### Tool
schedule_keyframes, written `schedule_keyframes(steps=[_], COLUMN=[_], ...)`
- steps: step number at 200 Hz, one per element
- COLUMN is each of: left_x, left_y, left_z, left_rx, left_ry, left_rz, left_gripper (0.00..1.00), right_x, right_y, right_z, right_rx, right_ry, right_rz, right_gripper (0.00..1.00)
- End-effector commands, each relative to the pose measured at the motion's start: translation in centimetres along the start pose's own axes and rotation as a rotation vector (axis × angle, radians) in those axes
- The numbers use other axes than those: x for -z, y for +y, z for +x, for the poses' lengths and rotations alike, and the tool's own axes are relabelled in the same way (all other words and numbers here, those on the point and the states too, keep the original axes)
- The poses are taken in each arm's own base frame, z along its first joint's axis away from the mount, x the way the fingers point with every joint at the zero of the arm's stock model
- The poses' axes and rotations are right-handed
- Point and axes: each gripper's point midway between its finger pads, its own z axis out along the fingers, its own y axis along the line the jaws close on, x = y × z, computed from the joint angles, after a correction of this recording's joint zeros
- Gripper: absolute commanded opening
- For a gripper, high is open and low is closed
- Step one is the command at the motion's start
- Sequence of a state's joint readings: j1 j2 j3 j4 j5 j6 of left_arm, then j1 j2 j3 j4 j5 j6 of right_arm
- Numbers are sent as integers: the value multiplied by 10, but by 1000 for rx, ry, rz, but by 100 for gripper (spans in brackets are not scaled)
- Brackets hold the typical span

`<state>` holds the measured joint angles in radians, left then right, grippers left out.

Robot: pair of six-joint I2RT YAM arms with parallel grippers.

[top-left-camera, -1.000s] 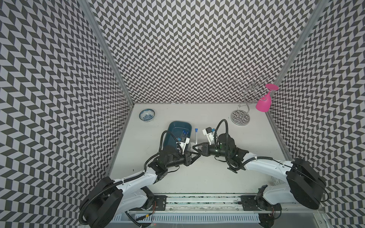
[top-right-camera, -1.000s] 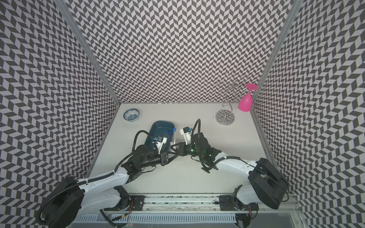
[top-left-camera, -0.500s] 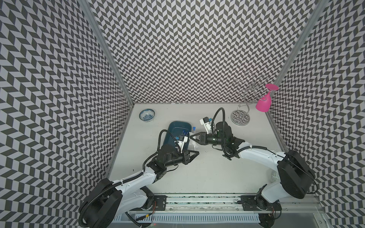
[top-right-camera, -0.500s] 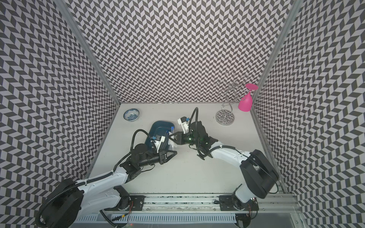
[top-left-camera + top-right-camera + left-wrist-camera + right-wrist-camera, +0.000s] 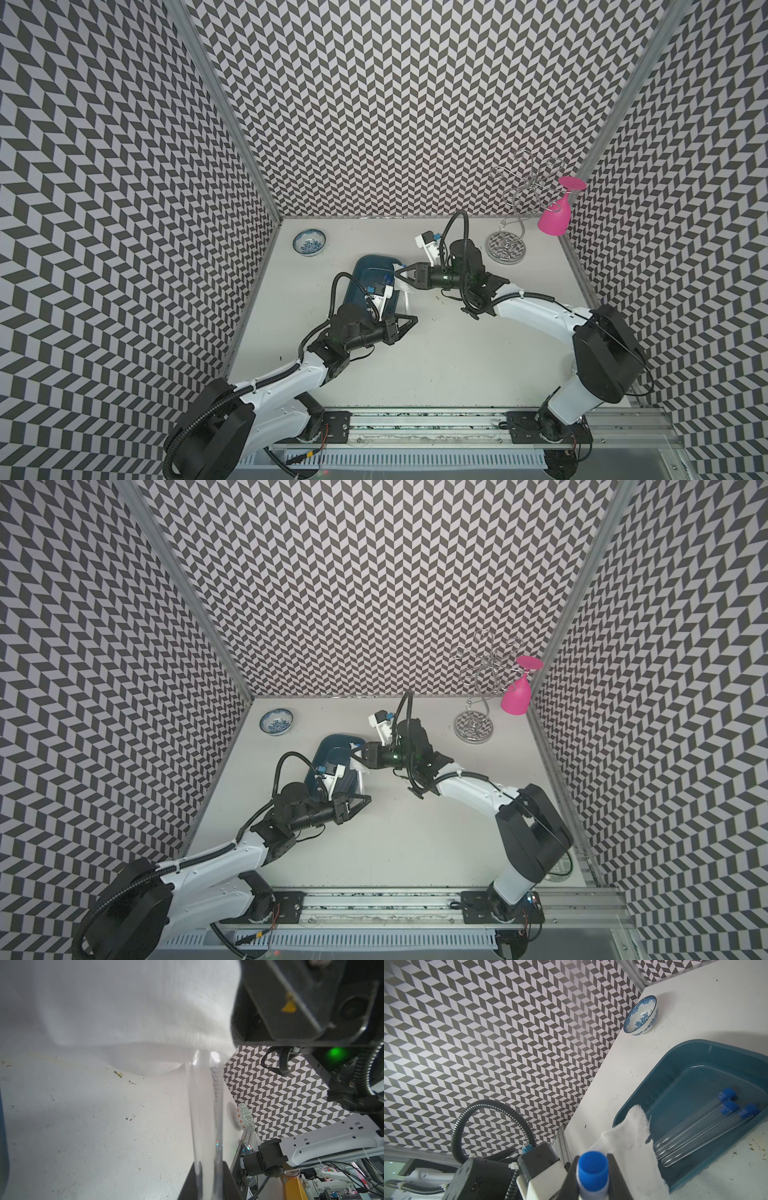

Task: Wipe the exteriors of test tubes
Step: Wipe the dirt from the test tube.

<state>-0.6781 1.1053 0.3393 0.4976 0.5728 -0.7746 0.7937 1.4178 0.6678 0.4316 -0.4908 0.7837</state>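
A clear test tube [image 5: 204, 1105] with a blue cap [image 5: 592, 1164] hangs above the table between my two grippers. The left gripper [image 5: 206, 1167] is shut on its rounded end, at the front right corner of the dark blue tray [image 5: 361, 270] in both top views [image 5: 328, 746]. My right gripper [image 5: 592, 1165] is shut on a white cloth [image 5: 629, 1147] wrapped round the tube at its capped end. In a top view the right gripper [image 5: 400, 274] is just beyond the left gripper [image 5: 409, 324]. Three more capped test tubes [image 5: 695, 1128] lie side by side in the tray [image 5: 675, 1076].
A blue-and-white bowl [image 5: 309, 242] sits at the back left of the table. A wire rack [image 5: 506, 249] with a pink glass [image 5: 555, 216] hanging upside down stands at the back right. A small paper cup [image 5: 245, 1120] lies near the front right edge.
My right gripper has slid with the cloth along the tube, away from the left gripper and toward the back, up to the capped end. The left gripper has stayed about where it was.
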Motion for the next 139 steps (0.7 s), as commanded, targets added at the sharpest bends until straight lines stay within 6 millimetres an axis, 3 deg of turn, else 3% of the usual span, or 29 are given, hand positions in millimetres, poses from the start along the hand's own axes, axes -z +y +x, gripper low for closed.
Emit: schedule_keyframes(steps=[1,43,69,85,102,139], left_x=[2,5,6,7,6,4], left_y=[-29,-28,-29,-29,-29,-26], left_z=[-27,-23,-23,-25,-27,-32], left_rx=[-95,-91,-94,-95,-101,-112], left_ry=[-76,-67,-71,-77,-85,-87], left_rz=[87,86,85,84,79,66], left_gripper=[17,17,17,17,17,17], right_x=[-7,-15,-25,-28,-27,-22], right_y=[-3,1,3,1,-6,-23], right_z=[-23,-99,-119,-115,-98,-34], right_rx=[48,108,135,121,106,57], right_ry=[-29,-88,-77,-67,-60,-15], right_rz=[37,12,14,8,39,156], right_gripper=[19,19,19,19,19,19])
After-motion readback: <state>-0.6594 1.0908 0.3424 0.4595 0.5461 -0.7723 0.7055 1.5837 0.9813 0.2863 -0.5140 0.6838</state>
